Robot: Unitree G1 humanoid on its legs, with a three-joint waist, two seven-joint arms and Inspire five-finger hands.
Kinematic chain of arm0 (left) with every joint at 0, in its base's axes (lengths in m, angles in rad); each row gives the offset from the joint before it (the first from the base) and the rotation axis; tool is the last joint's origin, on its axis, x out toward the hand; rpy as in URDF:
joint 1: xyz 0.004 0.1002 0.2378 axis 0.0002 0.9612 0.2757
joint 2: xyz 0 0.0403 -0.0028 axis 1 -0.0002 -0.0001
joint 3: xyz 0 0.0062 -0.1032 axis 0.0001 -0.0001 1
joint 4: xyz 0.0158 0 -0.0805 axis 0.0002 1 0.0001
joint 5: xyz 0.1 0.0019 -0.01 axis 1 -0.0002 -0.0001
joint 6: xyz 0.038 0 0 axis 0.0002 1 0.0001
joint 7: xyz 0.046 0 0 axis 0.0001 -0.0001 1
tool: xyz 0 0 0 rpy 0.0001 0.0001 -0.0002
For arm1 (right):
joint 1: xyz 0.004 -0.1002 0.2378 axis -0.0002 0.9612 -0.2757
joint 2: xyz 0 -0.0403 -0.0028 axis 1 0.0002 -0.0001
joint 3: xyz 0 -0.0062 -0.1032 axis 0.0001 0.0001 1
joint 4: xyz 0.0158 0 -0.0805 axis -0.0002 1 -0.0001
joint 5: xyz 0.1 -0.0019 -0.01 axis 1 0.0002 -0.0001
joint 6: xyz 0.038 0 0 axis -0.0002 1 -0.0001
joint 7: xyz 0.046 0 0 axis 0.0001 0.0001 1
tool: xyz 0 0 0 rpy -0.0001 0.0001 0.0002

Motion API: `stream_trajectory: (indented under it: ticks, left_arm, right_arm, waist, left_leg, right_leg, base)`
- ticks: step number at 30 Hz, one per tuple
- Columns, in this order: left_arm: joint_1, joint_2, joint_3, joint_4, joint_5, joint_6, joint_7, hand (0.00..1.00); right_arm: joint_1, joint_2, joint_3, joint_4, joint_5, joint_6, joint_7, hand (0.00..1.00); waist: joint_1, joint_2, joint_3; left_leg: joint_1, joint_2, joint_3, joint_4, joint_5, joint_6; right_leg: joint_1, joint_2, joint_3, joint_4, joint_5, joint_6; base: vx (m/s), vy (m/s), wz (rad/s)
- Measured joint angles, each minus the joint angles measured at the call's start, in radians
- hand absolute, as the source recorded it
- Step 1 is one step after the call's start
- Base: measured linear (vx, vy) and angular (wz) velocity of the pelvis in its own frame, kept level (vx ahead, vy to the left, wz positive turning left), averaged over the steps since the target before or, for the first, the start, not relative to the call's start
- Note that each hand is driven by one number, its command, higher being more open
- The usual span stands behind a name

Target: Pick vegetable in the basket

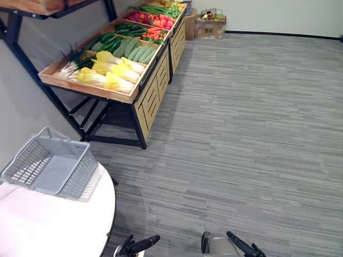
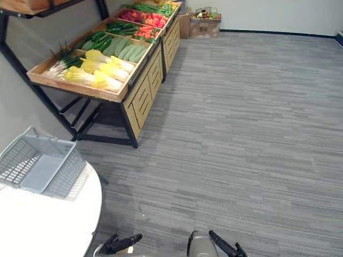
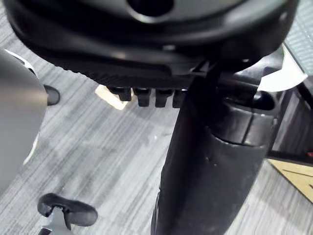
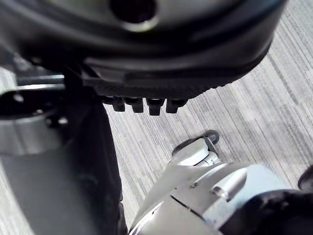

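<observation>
Grey basket on white table; vegetables on stand.

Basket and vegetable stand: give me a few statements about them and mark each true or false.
1. The basket sits on the white table. True.
2. The basket already holds a vegetable. False: it is empty.
3. Yellow-green cabbages lie at the near end of the stand. True.
4. The left hand grips a vegetable. False: the left hand hangs low above the floor with nothing in it, and so does the right hand.
</observation>
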Motion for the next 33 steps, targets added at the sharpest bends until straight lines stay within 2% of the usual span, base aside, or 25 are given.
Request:
stream_trajectory:
  ticks: [1, 3, 5, 6, 7, 9, 10, 11, 12, 13, 15, 16, 17, 18, 19, 21, 23, 25, 27, 33]
  left_arm:
    - [0.000, -0.005, 0.013, -0.010, 0.003, -0.001, 0.000, 1.00]
    - [-0.006, -0.008, 0.029, -0.019, 0.004, -0.005, 0.002, 1.00]
    - [-0.006, -0.006, 0.026, -0.019, 0.003, -0.006, 0.003, 1.00]
    - [-0.006, -0.006, 0.019, -0.019, 0.001, -0.006, 0.004, 1.00]
    - [-0.004, -0.005, 0.015, -0.017, -0.003, -0.005, 0.005, 1.00]
    - [0.004, 0.005, 0.010, -0.016, -0.012, -0.003, 0.006, 1.00]
    - [0.020, 0.014, 0.013, -0.017, -0.026, -0.002, 0.006, 1.00]
    - [0.017, 0.021, 0.012, -0.019, -0.031, -0.009, 0.015, 1.00]
    - [0.016, 0.021, 0.013, -0.020, -0.031, -0.015, 0.016, 1.00]
    - [0.016, 0.021, 0.020, -0.022, -0.031, -0.023, 0.016, 1.00]
    - [0.016, 0.024, 0.019, -0.039, -0.031, -0.026, 0.015, 1.00]
    - [0.015, 0.026, 0.019, -0.043, -0.032, -0.026, 0.014, 1.00]
    - [0.014, 0.029, 0.016, -0.048, -0.031, -0.024, 0.013, 1.00]
    - [0.012, 0.030, 0.014, -0.045, -0.031, -0.021, 0.013, 1.00]
    - [0.013, 0.035, 0.008, -0.029, -0.031, -0.018, 0.012, 1.00]
    - [0.010, 0.048, 0.008, -0.028, -0.030, -0.018, 0.012, 1.00]
    - [0.006, 0.067, 0.011, -0.009, -0.031, 0.000, 0.016, 1.00]
    - [0.011, 0.065, 0.001, -0.008, -0.026, 0.005, 0.015, 1.00]
    - [0.009, 0.060, -0.058, -0.008, 0.006, 0.005, 0.009, 1.00]
    - [0.009, 0.063, -0.094, -0.008, 0.013, 0.003, 0.001, 1.00]
  right_arm:
    - [0.000, 0.003, 0.000, 0.000, 0.000, 0.001, 0.000, 1.00]
    - [0.000, 0.010, 0.000, -0.001, -0.001, 0.004, 0.000, 1.00]
    - [0.004, 0.007, 0.002, -0.001, -0.002, 0.006, 0.003, 1.00]
    - [0.004, 0.003, 0.003, -0.001, -0.001, 0.006, 0.003, 1.00]
    - [0.004, 0.000, 0.003, 0.000, -0.001, 0.006, 0.002, 1.00]
    - [0.005, -0.001, 0.003, 0.007, -0.001, 0.007, 0.000, 1.00]
    - [0.009, 0.000, 0.002, 0.008, -0.001, 0.009, -0.003, 1.00]
    - [0.011, -0.002, -0.002, 0.008, 0.000, 0.009, -0.006, 1.00]
    - [0.012, -0.004, -0.005, 0.008, 0.000, 0.009, -0.007, 1.00]
    - [0.012, -0.008, -0.018, 0.008, 0.000, 0.009, -0.007, 1.00]
    - [0.012, -0.014, -0.048, 0.016, 0.000, 0.006, -0.009, 1.00]
    - [0.010, -0.016, -0.050, 0.021, 0.000, 0.006, -0.010, 1.00]
    - [0.009, -0.016, -0.055, 0.026, -0.001, 0.006, -0.011, 1.00]
    - [0.010, -0.017, -0.060, 0.025, -0.001, 0.006, -0.011, 1.00]
    - [0.016, -0.004, -0.069, 0.026, -0.002, 0.008, -0.013, 1.00]
    - [0.017, 0.020, -0.067, 0.025, -0.002, 0.010, -0.009, 1.00]
    - [0.015, 0.044, -0.068, 0.025, -0.002, 0.010, -0.005, 1.00]
    - [0.019, 0.046, -0.068, 0.024, -0.002, 0.010, -0.004, 1.00]
    - [0.025, 0.044, -0.073, 0.022, -0.002, 0.010, -0.004, 1.00]
    - [0.025, 0.038, -0.057, 0.021, -0.022, 0.013, -0.017, 1.00]
  waist:
    - [-0.002, 0.000, 0.000]
    - [-0.005, -0.005, 0.001]
    - [-0.005, -0.015, -0.008]
    - [-0.002, -0.005, -0.017]
    - [-0.001, -0.011, -0.013]
    - [0.002, -0.011, -0.011]
    - [0.006, -0.020, -0.009]
    - [0.004, -0.024, -0.009]
    - [0.004, -0.026, -0.008]
    - [0.005, -0.030, -0.007]
    - [0.005, -0.038, -0.005]
    - [0.005, -0.042, -0.003]
    - [0.005, -0.044, -0.003]
    - [0.002, -0.039, -0.002]
    - [0.000, -0.038, -0.012]
    - [-0.001, -0.067, -0.013]
    - [0.003, -0.077, -0.008]
    - [-0.002, -0.074, -0.012]
    - [-0.011, -0.042, -0.017]
    - [-0.016, -0.041, -0.012]
  left_leg:
    - [0.000, 0.006, -0.012, 0.009, 0.011, 0.000]
    - [-0.012, 0.028, -0.059, 0.060, 0.032, -0.023]
    - [-0.059, 0.045, -0.101, 0.144, 0.055, -0.058]
    - [-0.097, 0.059, -0.118, 0.210, 0.072, -0.086]
    - [-0.144, 0.074, -0.130, 0.304, 0.088, -0.113]
    - [-0.192, 0.100, -0.129, 0.438, 0.131, -0.145]
    - [-0.216, 0.126, -0.101, 0.540, 0.183, -0.149]
    - [-0.255, 0.159, -0.034, 0.649, 0.171, -0.143]
    - [-0.273, 0.170, 0.011, 0.694, 0.141, -0.132]
    - [-0.299, 0.179, 0.088, 0.732, 0.080, -0.098]
    - [-0.348, 0.156, 0.174, 0.695, -0.027, -0.053]
    - [-0.360, 0.147, 0.203, 0.658, -0.045, -0.051]
    - [-0.379, 0.126, 0.252, 0.545, -0.051, -0.041]
    - [-0.390, 0.105, 0.298, 0.415, 0.021, 0.000]
    - [-0.371, 0.085, 0.371, 0.336, 0.021, 0.035]
    - [-0.350, 0.049, 0.397, 0.238, 0.022, 0.036]
    - [-0.340, 0.010, 0.410, 0.154, 0.041, 0.049]
    - [-0.301, -0.034, 0.407, 0.039, 0.094, 0.049]
    - [-0.265, -0.078, 0.382, -0.119, 0.169, 0.053]
    - [-0.271, -0.078, 0.327, -0.123, 0.175, 0.057]
  right_leg:
    - [0.009, 0.000, -0.006, 0.004, -0.011, -0.003]
    - [0.053, 0.003, -0.034, -0.008, -0.041, -0.008]
    - [0.091, 0.006, -0.055, -0.047, -0.066, -0.010]
    - [0.112, 0.017, -0.065, -0.078, -0.070, -0.009]
    - [0.138, 0.029, -0.077, -0.108, -0.073, -0.012]
    - [0.186, 0.045, -0.084, -0.138, -0.076, -0.028]
    - [0.231, 0.050, -0.089, -0.167, -0.077, -0.042]
    - [0.276, 0.050, -0.101, -0.202, -0.073, -0.051]
    - [0.298, 0.047, -0.104, -0.222, -0.070, -0.054]
    - [0.335, 0.040, -0.108, -0.255, -0.064, -0.052]
    - [0.388, 0.021, -0.134, -0.298, -0.055, -0.037]
    - [0.400, 0.015, -0.140, -0.304, -0.053, -0.034]
    - [0.411, 0.007, -0.152, -0.309, -0.050, -0.028]
    - [0.415, 0.010, -0.161, -0.307, -0.048, -0.010]
    - [0.412, 0.009, -0.158, -0.306, -0.056, 0.010]
    - [0.397, -0.005, -0.155, -0.313, -0.053, 0.015]
    - [0.399, -0.015, -0.167, -0.345, -0.040, 0.036]
    - [0.401, -0.022, -0.167, -0.353, -0.027, 0.047]
    - [0.397, -0.015, -0.178, -0.375, -0.013, 0.056]
    - [0.410, -0.013, -0.204, -0.355, -0.012, 0.057]
  base:
    - [0.34, -0.213, 0.38]
    - [0.28, -0.223, 0.39]
    - [0.22, -0.233, 0.36]
    - [0.19, -0.229, 0.27]
    - [0.20, -0.226, 0.21]
    - [0.18, -0.174, 0.01]
    - [0.20, -0.137, -0.02]
    - [0.20, -0.122, 0.03]
    - [0.22, -0.082, 0.14]
    - [0.18, -0.030, 0.17]
    - [0.14, 0.026, 0.29]
    - [0.11, 0.113, 0.34]
    - [0.07, 0.126, 0.32]
    - [0.10, 0.184, 0.51]
    - [0.09, 0.133, 0.53]
    - [0.15, 0.170, 0.50]
    - [0.11, 0.145, 0.31]
    - [0.03, 0.089, 0.16]
    - [0.02, 0.110, 0.32]
    - [-0.02, -0.017, 0.26]
